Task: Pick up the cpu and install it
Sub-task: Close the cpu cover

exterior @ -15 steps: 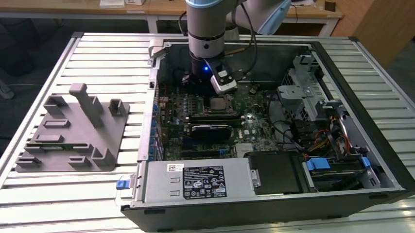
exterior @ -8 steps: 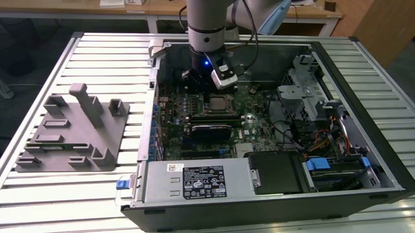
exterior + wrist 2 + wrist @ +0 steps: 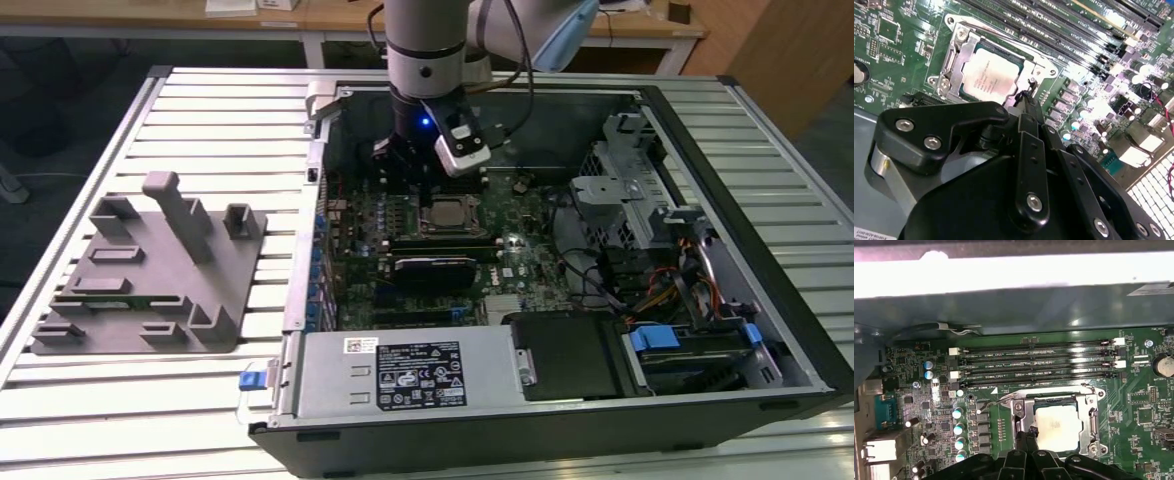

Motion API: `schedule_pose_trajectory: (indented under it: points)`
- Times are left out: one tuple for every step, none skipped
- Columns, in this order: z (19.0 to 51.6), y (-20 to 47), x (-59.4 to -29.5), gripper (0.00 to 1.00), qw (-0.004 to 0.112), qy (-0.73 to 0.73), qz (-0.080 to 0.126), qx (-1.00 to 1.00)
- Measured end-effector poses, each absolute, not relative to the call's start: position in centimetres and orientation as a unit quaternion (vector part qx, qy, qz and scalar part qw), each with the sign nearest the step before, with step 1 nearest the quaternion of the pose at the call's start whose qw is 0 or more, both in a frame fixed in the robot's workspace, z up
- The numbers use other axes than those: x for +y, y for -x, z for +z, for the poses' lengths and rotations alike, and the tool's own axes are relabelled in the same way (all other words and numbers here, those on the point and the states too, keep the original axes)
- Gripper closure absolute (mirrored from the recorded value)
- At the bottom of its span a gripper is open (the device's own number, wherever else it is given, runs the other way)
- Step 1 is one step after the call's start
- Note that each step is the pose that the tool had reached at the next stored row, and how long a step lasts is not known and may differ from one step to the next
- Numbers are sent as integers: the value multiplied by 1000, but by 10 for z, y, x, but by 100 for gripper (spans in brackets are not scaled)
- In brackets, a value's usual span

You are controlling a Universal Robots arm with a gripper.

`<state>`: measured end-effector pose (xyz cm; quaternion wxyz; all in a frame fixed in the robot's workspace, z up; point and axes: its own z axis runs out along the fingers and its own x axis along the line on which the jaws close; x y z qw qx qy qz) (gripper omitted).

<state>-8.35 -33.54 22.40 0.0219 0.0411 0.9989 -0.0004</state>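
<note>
- Nearest in the exterior view, a silver power supply [image 3: 400, 375] fills the front corner of the open computer case [image 3: 787, 300]. Just beside it, toward the exterior view's right, is a black drive bay with blue tabs [image 3: 657, 337].
- The case lies on its side on a slatted metal bench [image 3: 200, 110]. A grey moulded fixture [image 3: 147, 270] lies on the bench, off the case toward the exterior view's left.
- Inside the case, the green motherboard [image 3: 521, 235] lies flat.
- The cpu [image 3: 447, 215] sits in its socket near the middle of the board. In both wrist views its pale metal top [image 3: 990, 76] [image 3: 1058, 427] faces up, lying level inside the silver socket frame [image 3: 961, 55] [image 3: 1091, 415].
- The gripper [image 3: 1025, 98] [image 3: 1025, 434] hangs low over the board at the socket's edge, its tip just beside one side of the cpu.
- Its black fingers [image 3: 1027, 145] are drawn together into a narrow point, and nothing shows between them. Whether the tip touches the chip or the frame cannot be told.
- Past the socket, four long black memory slots [image 3: 1039, 362] [image 3: 1064, 30] run side by side.
- A row of small silver-topped capacitors [image 3: 958, 429] stands near the socket, and a coin battery [image 3: 1164, 365] sits on the board well apart from them.
- Above the gripper, the arm [image 3: 427, 50] comes straight down into the case, with a small white camera unit [image 3: 463, 145] at its wrist.
- Farthest back in the exterior view, wooden desks [image 3: 334, 15] stand behind the bench.
</note>
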Motion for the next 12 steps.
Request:
schedule_pose_trajectory:
  points:
    - [224,83,-335,89,22,-41,0,999]
    - [224,83,-335,89,22,-41,-1,999]
    - [224,83,-336,89,22,-41,-1,999]
    - [224,82,-335,89,22,-41,-1,999]
    - [224,81,-335,89,22,-41,-1,999]
    - [224,79,-335,89,22,-41,-1,999]
    - [224,76,-335,89,22,-41,-1,999]
    - [224,74,-335,89,22,-41,-1,999]
    - [224,71,-335,89,22,-41,-1,999]
    - [224,68,-335,89,22,-41,-1,999]
    - [224,65,-335,89,22,-41,-1,999]
    - [224,62,-335,89,22,-41,-1,999]
